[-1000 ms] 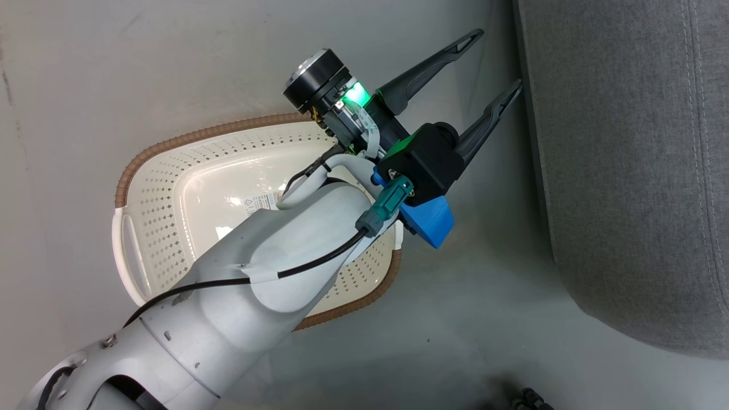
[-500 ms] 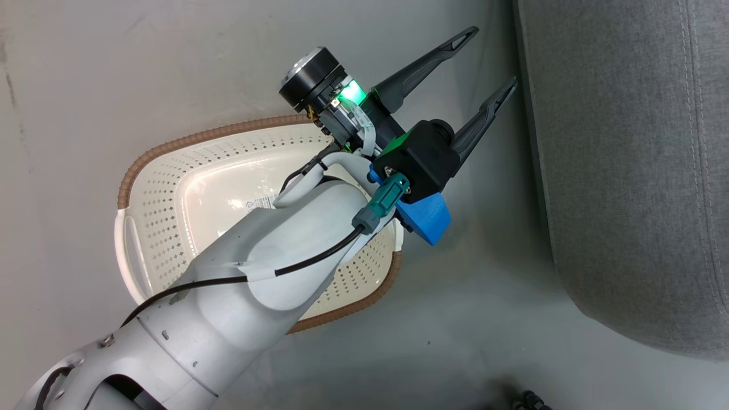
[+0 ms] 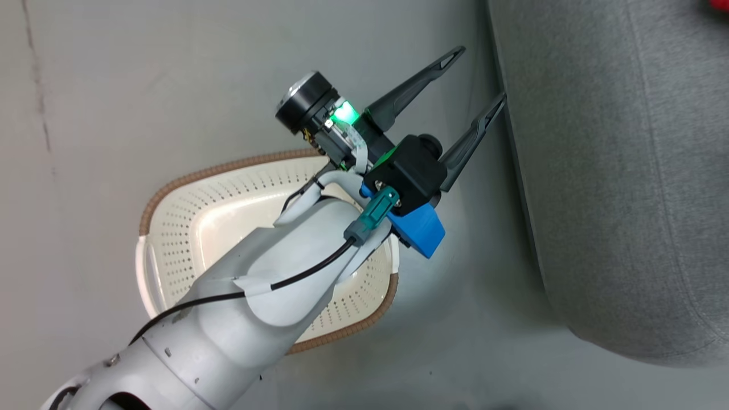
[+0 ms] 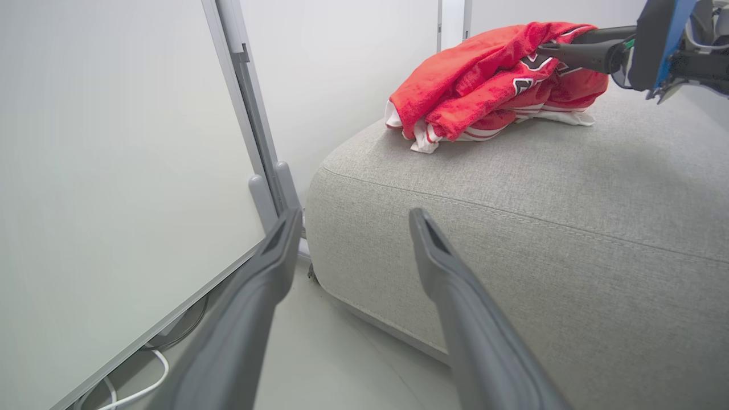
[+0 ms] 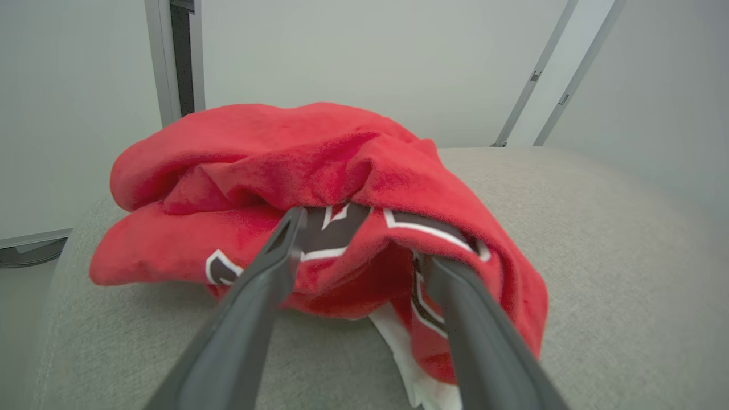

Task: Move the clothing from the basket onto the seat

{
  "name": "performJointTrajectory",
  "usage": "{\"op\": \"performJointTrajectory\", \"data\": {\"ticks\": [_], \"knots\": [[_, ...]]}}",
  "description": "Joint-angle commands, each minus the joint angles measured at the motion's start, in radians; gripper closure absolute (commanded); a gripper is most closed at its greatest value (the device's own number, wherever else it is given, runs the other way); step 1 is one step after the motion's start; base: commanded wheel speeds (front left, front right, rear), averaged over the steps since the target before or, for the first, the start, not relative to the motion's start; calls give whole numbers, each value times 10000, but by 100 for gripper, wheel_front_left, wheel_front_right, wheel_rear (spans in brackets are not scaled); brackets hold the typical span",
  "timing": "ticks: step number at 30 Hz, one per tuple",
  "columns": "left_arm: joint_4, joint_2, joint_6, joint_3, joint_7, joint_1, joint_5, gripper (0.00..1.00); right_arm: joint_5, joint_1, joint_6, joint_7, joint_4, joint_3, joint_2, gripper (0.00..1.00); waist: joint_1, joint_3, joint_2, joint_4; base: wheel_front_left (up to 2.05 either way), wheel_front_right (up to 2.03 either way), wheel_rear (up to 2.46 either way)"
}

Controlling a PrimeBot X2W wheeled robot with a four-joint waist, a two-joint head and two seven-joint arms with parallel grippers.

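The red jersey [image 4: 472,85] lies bunched on top of the grey seat [image 4: 569,199], with its striped trim and black-and-white letters showing. In the right wrist view my right gripper [image 5: 364,239] is open, its two fingertips pushed into the jersey's [image 5: 313,159] folds. The head view has the cream basket [image 3: 182,228] on the floor with no clothing in the part that shows; my left forearm covers much of it. My left gripper [image 3: 480,74] stands open beyond the basket, close to the seat's [image 3: 615,171] side, holding nothing. A red sliver [image 3: 721,3] shows at the top right corner.
Grey floor [image 3: 171,85] surrounds the basket. In the left wrist view a white wall panel [image 4: 114,142] with a metal post [image 4: 250,125] stands left of the seat, and a white cable [image 4: 142,387] lies at its foot.
The head camera has shifted, so the basket sits lower and the seat further left in the picture; a red sliver has come in at the top right. My left gripper stays open.
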Motion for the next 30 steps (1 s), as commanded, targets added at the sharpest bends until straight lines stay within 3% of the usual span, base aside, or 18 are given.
{"op": "performJointTrajectory", "data": {"ticks": [1,14,30], "knots": [[-51,-8,27,75,-27,158,-46,0,-20,329,1,-10,-139,-26,56,0,0,-415,0,63,0,0,0],[-518,234,292,1234,-27,2079,-378,0,117,3138,1,-9,-1978,525,952,0,0,-2450,0,459,0,0,0],[-1749,948,823,4006,-27,4792,-367,0,682,4675,1,-9,-4344,3010,1686,0,0,-4196,0,1764,0,0,0]]}}
